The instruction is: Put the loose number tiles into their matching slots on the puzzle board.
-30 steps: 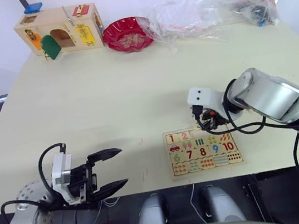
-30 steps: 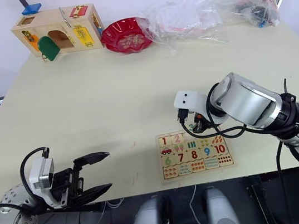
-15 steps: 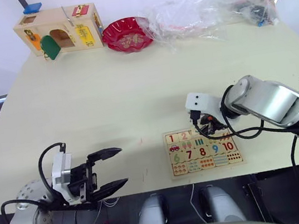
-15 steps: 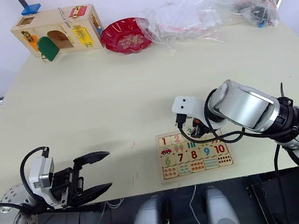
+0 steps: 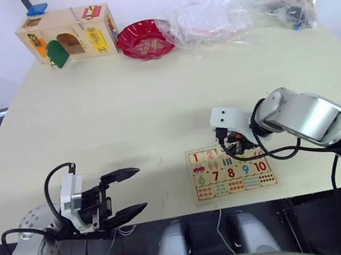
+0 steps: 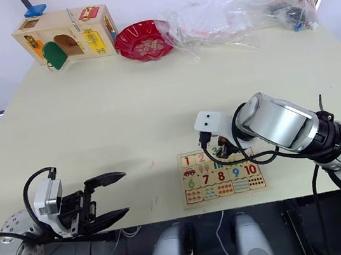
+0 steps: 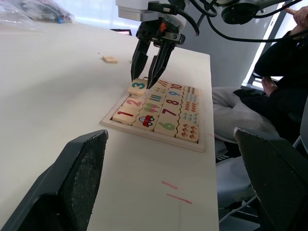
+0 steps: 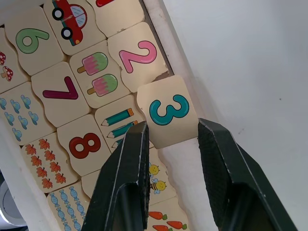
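Observation:
The puzzle board point(image 5: 237, 195) lies near the table's front edge, right of centre. Tiles 1 point(image 5: 195, 158) and 2 point(image 8: 137, 53) sit in its top row. My right gripper point(image 8: 173, 126) hangs over that row, shut on the tile with a teal 3 point(image 8: 168, 110). That tile is tilted, one edge resting on the board's rim point(image 7: 154, 136) just past the 2. Another loose tile point(image 7: 110, 59) lies on the table beyond the board. My left gripper point(image 5: 139, 187) stands open and empty at the front left, well apart from the board.
A wooden box with coloured doors point(image 5: 66, 34), a red bowl point(image 5: 144, 39) and crumpled plastic bags point(image 5: 237, 12) line the far edge. A seated person point(image 7: 284, 62) is beside the table near the board. Bare tabletop point(image 5: 123, 109) stretches between the board and the far things.
My right gripper has shifted slightly left and nearer to the board's top row with the 3 tile. The left arm has stayed put.

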`<control>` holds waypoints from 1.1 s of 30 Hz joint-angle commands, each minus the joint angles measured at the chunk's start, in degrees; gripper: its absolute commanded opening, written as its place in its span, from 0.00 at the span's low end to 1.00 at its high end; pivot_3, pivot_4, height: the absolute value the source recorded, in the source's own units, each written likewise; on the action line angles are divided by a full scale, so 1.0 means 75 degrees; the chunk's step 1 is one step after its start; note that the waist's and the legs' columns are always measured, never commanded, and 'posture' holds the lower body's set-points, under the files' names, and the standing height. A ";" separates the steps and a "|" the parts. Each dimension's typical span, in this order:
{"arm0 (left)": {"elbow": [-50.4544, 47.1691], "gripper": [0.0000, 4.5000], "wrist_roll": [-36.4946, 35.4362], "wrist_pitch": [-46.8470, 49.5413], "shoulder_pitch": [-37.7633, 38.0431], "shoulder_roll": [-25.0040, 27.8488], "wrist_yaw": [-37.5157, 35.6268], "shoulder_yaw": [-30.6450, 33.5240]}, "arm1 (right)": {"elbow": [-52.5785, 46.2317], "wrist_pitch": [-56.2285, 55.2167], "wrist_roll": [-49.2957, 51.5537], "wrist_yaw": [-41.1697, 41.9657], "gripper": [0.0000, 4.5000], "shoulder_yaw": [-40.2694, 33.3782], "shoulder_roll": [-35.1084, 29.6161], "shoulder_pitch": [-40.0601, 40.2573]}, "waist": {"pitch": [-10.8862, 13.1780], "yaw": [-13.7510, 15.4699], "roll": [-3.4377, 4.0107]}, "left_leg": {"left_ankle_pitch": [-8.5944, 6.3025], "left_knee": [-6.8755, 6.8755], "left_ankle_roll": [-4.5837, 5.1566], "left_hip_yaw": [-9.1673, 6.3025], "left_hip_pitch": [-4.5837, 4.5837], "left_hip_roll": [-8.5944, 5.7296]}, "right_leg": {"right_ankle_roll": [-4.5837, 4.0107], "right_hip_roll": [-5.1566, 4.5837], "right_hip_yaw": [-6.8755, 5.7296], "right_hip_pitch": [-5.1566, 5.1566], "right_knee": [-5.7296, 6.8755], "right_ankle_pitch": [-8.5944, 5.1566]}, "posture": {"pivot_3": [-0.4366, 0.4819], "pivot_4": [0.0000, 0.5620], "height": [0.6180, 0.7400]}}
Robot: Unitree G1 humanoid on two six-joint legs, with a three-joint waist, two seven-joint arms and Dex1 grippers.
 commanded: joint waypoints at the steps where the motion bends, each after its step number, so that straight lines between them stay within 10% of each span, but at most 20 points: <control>1: -0.0275 1.00 -0.0083 -0.0082 0.0078 0.0001 0.0035 0.0128 | -0.0169 -0.0089 0.0062 -0.0066 0.21 -0.0008 -0.0047 -0.0003 | 0.0000 0.0000 0.0000 | 0.0000 0.0000 0.0000 0.0000 0.0000 0.0000 | 0.0000 0.0000 0.0000 0.0000 0.0000 0.0000 | 0.48 0.27 1.00; 33: -0.0280 1.00 -0.0114 -0.0081 0.0171 0.0027 -0.0003 0.0184 | -0.0200 -0.0341 0.0066 -0.0145 0.21 0.0182 -0.0188 0.0186 | 0.0000 0.0000 0.0000 | 0.0000 0.0000 0.0000 -0.0001 0.0000 0.0002 | 0.0000 0.0000 0.0000 0.0000 -0.0001 0.0000 | 0.48 0.27 1.00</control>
